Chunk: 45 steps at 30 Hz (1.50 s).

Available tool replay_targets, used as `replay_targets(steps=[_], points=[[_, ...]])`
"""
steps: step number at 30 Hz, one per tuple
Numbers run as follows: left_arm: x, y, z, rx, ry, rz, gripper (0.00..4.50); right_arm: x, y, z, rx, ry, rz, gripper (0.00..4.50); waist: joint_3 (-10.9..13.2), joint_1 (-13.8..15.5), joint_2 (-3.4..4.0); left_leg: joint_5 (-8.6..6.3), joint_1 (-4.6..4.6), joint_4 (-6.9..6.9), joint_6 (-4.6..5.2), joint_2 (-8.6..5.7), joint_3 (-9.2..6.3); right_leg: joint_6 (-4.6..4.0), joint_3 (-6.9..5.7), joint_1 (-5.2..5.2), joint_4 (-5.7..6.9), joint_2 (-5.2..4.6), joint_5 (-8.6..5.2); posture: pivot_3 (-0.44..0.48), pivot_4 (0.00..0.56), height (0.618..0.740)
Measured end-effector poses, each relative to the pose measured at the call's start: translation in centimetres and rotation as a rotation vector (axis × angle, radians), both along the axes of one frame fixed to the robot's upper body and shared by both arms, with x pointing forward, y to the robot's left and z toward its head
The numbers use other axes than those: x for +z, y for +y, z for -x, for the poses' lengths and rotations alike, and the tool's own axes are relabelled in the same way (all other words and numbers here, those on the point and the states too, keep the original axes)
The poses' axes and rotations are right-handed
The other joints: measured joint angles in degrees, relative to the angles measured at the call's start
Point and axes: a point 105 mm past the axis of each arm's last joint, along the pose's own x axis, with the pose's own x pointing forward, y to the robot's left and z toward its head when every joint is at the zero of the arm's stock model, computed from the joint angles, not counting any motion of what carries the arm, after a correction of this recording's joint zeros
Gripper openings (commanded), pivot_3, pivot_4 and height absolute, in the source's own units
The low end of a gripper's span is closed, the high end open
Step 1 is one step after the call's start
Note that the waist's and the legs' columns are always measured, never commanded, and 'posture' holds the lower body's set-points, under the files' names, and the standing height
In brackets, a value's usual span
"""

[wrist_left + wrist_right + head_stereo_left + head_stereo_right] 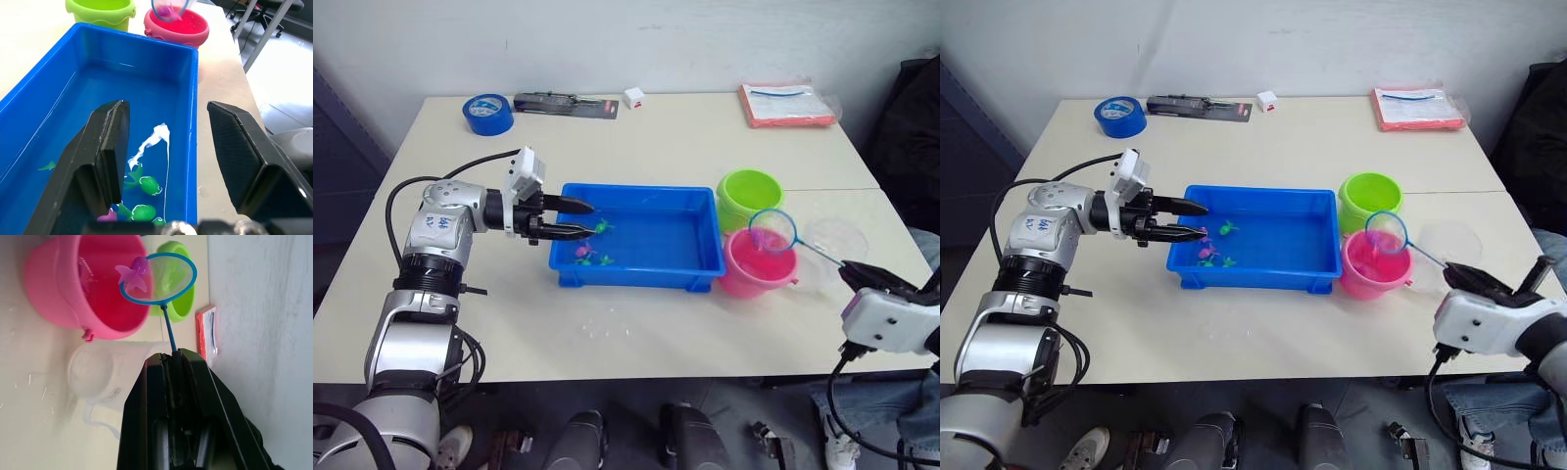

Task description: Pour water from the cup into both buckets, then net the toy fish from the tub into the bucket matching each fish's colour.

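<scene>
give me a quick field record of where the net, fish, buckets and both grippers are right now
net: held over pink bucket, pink fish in the hoop
right gripper: shut on the net's handle
left gripper: open, over the tub's left end
fish in tub: green fish and pink ones in water
green bucket: behind the pink one
cup: beside pink bucket

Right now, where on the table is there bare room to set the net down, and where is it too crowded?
Free: the wide tabletop between the blue tub and the far row of tape roll, black package and red pouch; also the near strip before the tub. Crowded: the right end, where green bucket, pink bucket and clear cup cluster under the net.
</scene>
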Motion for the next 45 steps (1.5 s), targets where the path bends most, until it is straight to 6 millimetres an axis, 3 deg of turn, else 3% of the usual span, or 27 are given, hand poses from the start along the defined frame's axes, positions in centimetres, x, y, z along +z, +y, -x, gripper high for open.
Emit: replay_targets(steps=[11,15,20,22,26,30,33,40,45], points=[[0.0,0.0,0.0,0.000,0.001,0.000,2.79,0.5,-0.6,0.2,0.054,-0.054,0.119,0.80,0.0,-0.1,0.00,0.00,0.05,-0.01,0.00,0.02,0.02,0.00,0.00,0.02,0.01,0.02,0.00,0.000,0.150,0.737],[0.0,0.1,0.0,0.003,0.001,0.001,2.79,2.2,-0.4,-0.4,0.051,-0.108,0.079,0.80,0.0,-0.2,0.00,0.00,0.07,0.00,0.00,0.03,0.04,0.00,0.00,0.04,0.01,0.00,0.00,0.000,0.150,0.737],[0.2,1.0,-0.3,0.053,-0.005,0.002,2.79,7.4,1.9,-2.8,0.092,-0.183,-0.095,0.80,0.0,-1.1,-0.01,0.00,0.19,0.01,-0.03,0.17,0.09,0.00,-0.02,0.11,0.01,-0.06,0.00,0.000,0.150,0.737],[0.4,1.7,-0.6,0.097,-0.021,-0.008,2.79,8.2,3.7,-4.0,0.132,-0.105,-0.238,0.80,0.0,-1.4,0.00,0.01,0.17,-0.01,-0.07,0.21,-0.05,0.00,0.01,0.10,0.00,-0.07,0.00,0.000,0.150,0.737],[1.0,4.4,-0.8,0.213,-0.054,-0.026,2.79,6.9,6.5,-6.3,0.156,0.143,-0.473,0.80,0.0,-1.6,-0.01,0.00,0.11,-0.04,-0.10,0.21,-0.14,0.00,0.05,0.02,-0.04,-0.11,0.00,0.000,0.150,0.737],[-0.1,8.4,0.6,0.342,-0.014,-0.072,2.79,5.0,9.5,-9.1,0.147,0.423,-0.677,0.80,0.0,-2.2,-0.02,0.00,0.08,-0.04,-0.10,0.17,-0.25,-0.01,0.22,-0.01,-0.06,-0.16,0.00,0.000,0.150,0.737],[-0.6,9.9,2.2,0.395,0.021,-0.084,2.79,3.3,11.6,-10.2,0.133,0.610,-0.761,0.80,0.0,-2.1,-0.02,0.00,-0.02,-0.03,-0.10,0.13,-0.31,-0.01,0.21,-0.08,-0.05,-0.21,0.00,0.000,0.150,0.737],[-0.2,10.8,4.5,0.460,0.026,-0.068,2.79,3.1,15.6,-11.3,0.105,0.895,-0.867,0.80,0.0,-1.5,-0.01,-0.01,-0.07,0.00,-0.09,0.04,-0.44,-0.01,0.15,-0.08,-0.02,-0.27,0.00,0.000,0.150,0.737],[-0.3,10.5,5.4,0.477,0.026,-0.055,2.79,2.8,16.4,-11.1,0.058,1.029,-0.876,0.80,0.0,-1.5,-0.01,-0.01,-0.08,-0.02,-0.09,0.04,-0.45,-0.01,0.12,-0.10,-0.03,-0.27,0.00,0.000,0.150,0.737]])
